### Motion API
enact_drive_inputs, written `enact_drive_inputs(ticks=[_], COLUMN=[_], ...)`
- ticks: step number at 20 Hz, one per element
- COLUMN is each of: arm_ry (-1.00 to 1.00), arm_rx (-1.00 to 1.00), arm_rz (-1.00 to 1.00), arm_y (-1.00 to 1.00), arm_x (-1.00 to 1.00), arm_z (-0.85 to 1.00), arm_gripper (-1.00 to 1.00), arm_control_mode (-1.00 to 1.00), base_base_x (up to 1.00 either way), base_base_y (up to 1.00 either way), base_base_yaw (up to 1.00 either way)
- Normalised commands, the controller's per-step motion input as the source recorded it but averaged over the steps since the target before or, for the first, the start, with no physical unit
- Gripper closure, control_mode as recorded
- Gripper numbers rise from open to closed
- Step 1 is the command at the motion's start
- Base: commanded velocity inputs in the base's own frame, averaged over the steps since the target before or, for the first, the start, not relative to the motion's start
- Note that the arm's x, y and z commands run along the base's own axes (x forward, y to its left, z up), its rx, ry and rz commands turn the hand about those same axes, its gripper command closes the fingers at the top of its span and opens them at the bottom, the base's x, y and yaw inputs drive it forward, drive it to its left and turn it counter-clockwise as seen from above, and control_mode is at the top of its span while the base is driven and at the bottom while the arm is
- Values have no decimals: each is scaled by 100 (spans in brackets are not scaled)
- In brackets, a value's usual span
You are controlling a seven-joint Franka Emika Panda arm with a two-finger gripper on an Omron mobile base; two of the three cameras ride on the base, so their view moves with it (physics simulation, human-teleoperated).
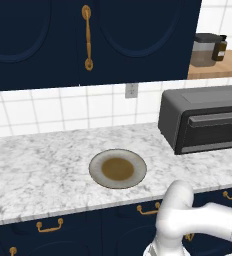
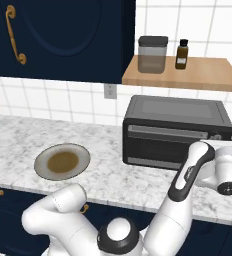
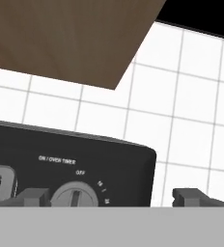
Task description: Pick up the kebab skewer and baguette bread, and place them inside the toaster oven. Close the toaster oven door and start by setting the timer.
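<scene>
At the counter's near edge: navy lower cabinets point(image 1: 63, 225) with brass pull handles run under the white-and-grey marble counter point(image 1: 38, 170).
Gripper: the two-finger gripper point(image 3: 113, 198) faces the right end of the oven front; its dark fingertips point(image 3: 34, 197) stand wide apart with nothing between them (the tips sit to either side of the dial in the hand view).
Dial: a round grey timer knob point(image 3: 75, 196), lettered "ON / OVEN TIMER" and "OFF" above it, sits on the oven's black control panel between the tips; whether a tip touches it cannot be told.
Plate: a round grey plate with a brown centre point(image 1: 118, 168) lies flat on the counter, well left of the oven.
Toaster oven: the dark grey boxy toaster oven point(image 2: 175, 132) stands on the counter against the white tiled wall.
Toaster oven door: the dark front flap with window and bar handle point(image 2: 163, 145) stands upright, shut.
Shelf: a light wooden shelf point(image 2: 188, 74) above the oven carries a clear lidded canister point(image 2: 152, 54) and, just beside it, a small brown bottle point(image 2: 182, 54).
Farthest up: navy upper cabinets point(image 1: 88, 35) with a brass handle.
</scene>
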Motion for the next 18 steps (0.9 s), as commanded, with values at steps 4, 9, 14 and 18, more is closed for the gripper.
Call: enact_drive_inputs(ticks=[4,9,14,18], arm_ry=[0,0,0,0], arm_rx=[0,0,0,-1], arm_rz=[-3,-3,-3,0], arm_y=[-3,-1,0,-15], arm_x=[0,9,2,0], arm_z=[6,0,0,-3], arm_gripper=[-100,-100,-100,-100], arm_control_mode=[-100,-100,-100,-100], base_base_x=[0,0,0,0], base_base_y=[0,0,0,0], base_base_yaw=[0,0,0,0])
